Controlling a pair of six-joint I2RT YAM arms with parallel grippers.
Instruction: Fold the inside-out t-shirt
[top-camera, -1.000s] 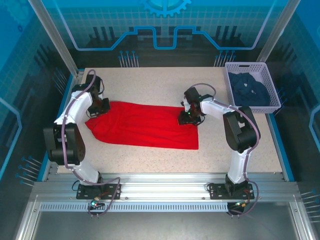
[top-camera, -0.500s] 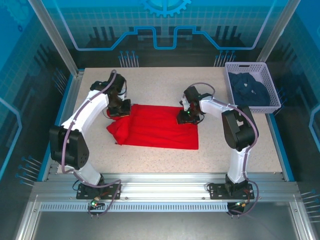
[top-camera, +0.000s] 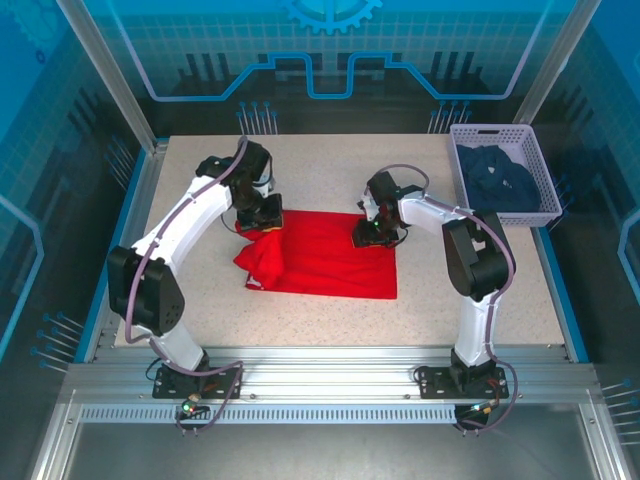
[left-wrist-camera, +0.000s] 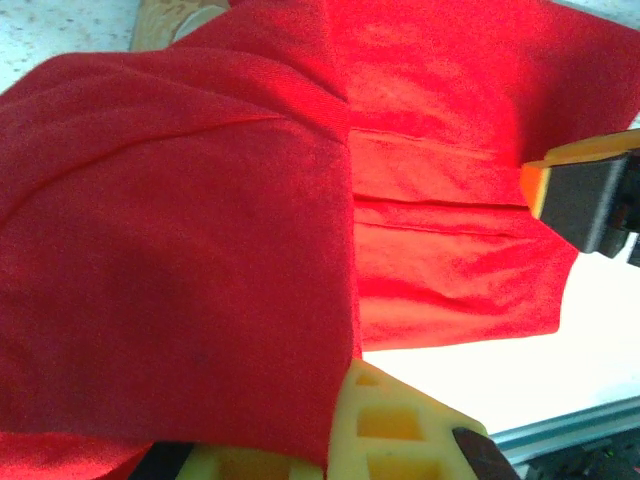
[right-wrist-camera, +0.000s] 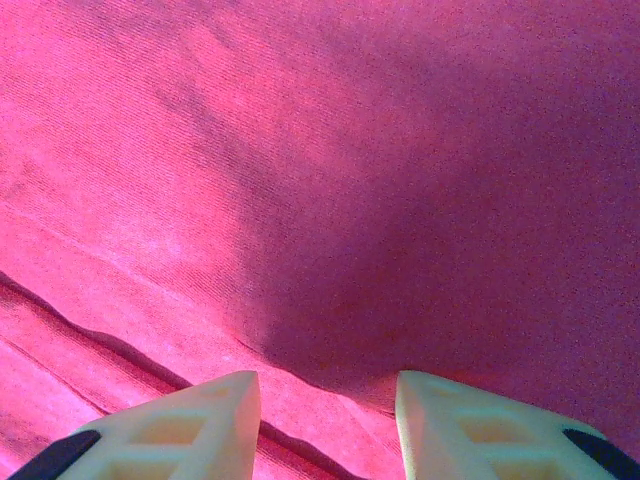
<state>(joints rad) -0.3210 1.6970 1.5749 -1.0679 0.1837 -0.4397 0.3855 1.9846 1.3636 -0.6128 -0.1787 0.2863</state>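
Table (top-camera: 330, 165): speckled beige top, blue strip (top-camera: 560, 290) along its right edge.
Far right corner: white plastic basket (top-camera: 497, 128) with lattice walls, standing on the table against the right edge.
Basket contents: dark navy garment (top-camera: 500, 180), crumpled, lying below the rim.
Near edge: aluminium rail frame (top-camera: 330, 385) running the full width, with slotted profiles.
Enclosure: blue backdrop panel (top-camera: 330, 60) behind the table with a grid pattern and a gear graphic (top-camera: 330, 12) at top centre. Slanted metal posts at far left (top-camera: 105, 70) and far right (top-camera: 555, 60).
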